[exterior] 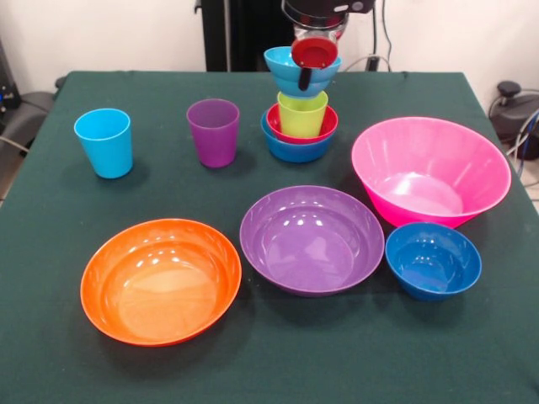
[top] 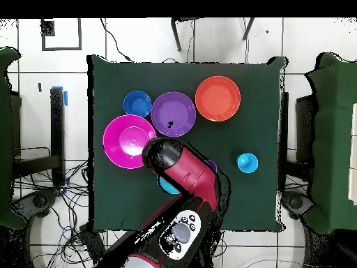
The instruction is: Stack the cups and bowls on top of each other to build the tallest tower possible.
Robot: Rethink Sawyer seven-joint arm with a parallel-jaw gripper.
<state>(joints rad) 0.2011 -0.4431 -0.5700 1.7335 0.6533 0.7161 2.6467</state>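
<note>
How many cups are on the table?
3: light blue cup at the left, purple cup beside it, lime green cup inside the tower.

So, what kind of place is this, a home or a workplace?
Most likely a robotics lab, not a home. A red and black robot arm reaches over a table draped in green cloth, loose cables trail across the tiled floor, and the bright plastic bowls look like test props.
</note>
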